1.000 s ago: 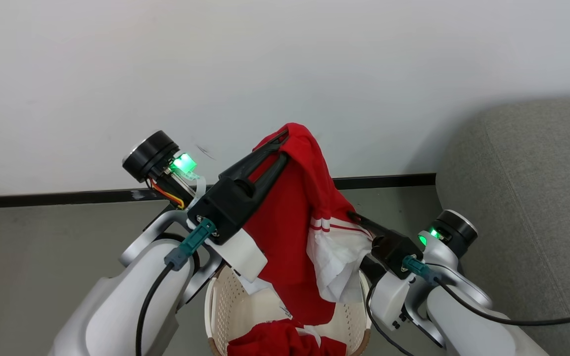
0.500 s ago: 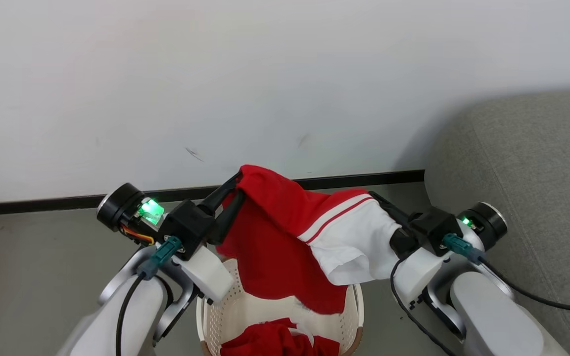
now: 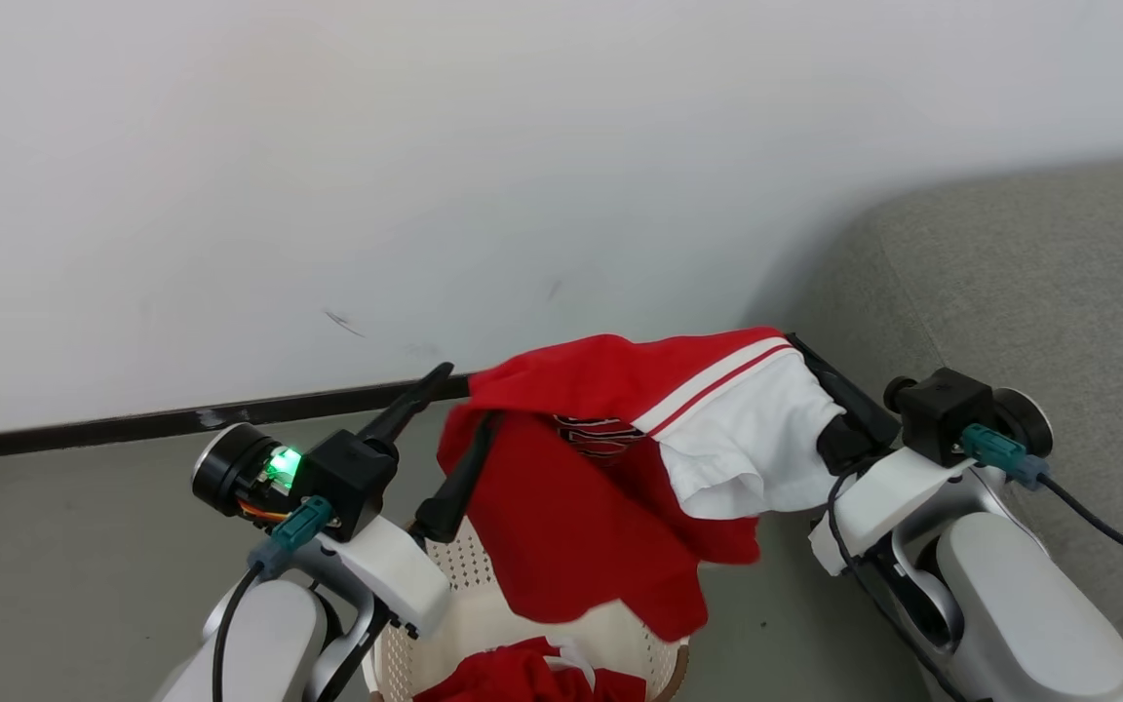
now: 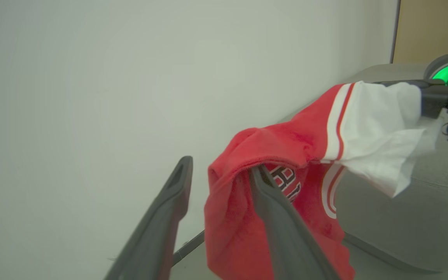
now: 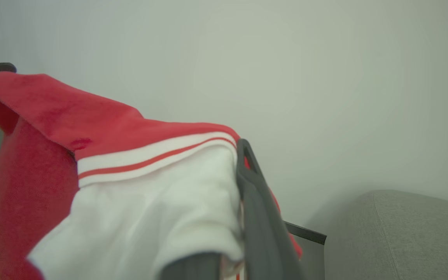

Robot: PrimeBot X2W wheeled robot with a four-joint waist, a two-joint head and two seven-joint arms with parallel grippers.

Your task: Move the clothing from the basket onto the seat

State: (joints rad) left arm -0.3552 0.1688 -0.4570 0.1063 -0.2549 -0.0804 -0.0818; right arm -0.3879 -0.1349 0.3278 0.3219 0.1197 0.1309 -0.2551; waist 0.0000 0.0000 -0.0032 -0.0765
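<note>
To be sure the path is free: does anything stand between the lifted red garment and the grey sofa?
Nothing visible does. The garment hangs from the right gripper, shut on its white part, and the sofa lies just beyond that arm. Its red end is draped over one finger of the open left gripper.

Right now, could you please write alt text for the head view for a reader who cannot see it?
A red and white garment hangs above the basket: the right gripper is shut on its white section, and the left gripper is open, red fabric draped over one finger. A grey sofa stands at the right.
</note>
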